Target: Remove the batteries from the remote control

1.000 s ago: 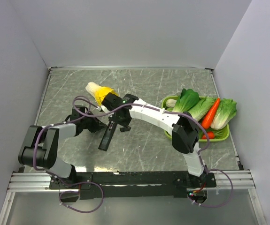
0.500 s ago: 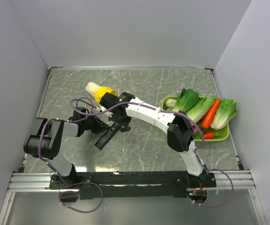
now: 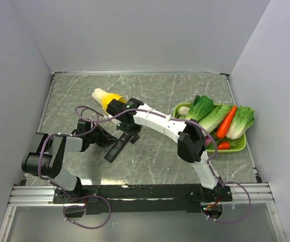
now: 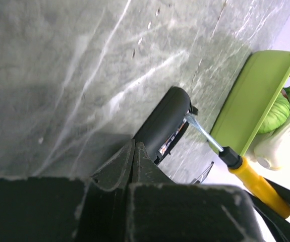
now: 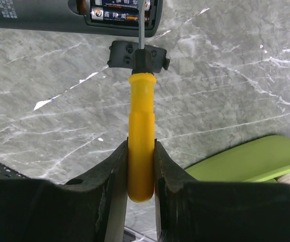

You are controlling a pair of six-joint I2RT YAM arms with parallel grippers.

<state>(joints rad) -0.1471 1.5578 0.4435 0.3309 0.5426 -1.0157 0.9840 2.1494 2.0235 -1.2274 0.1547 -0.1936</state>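
The remote control [image 3: 113,151] lies slanted on the table with its back up. In the right wrist view its open compartment [image 5: 119,12] shows the batteries [image 5: 115,15] still inside. My right gripper [image 5: 140,146] is shut on the yellow-handled screwdriver [image 5: 140,126], whose metal shaft reaches into the compartment. The short black flat piece [image 5: 137,55] lies just below the remote. My left gripper [image 4: 134,143] is shut with nothing between its jaws. Its tip is against the remote's left long side. In the top view the left gripper [image 3: 104,140] and right gripper [image 3: 129,135] flank the remote.
A green tray [image 3: 238,146] with leafy greens and a carrot [image 3: 226,122] stands at the right. A yellow-white vegetable [image 3: 104,98] lies behind the grippers. The tray's edge shows in the left wrist view [image 4: 255,96] and the right wrist view [image 5: 255,161].
The remote has swung a little on the table. The left arm has shifted. The right gripper has barely moved with the screwdriver.
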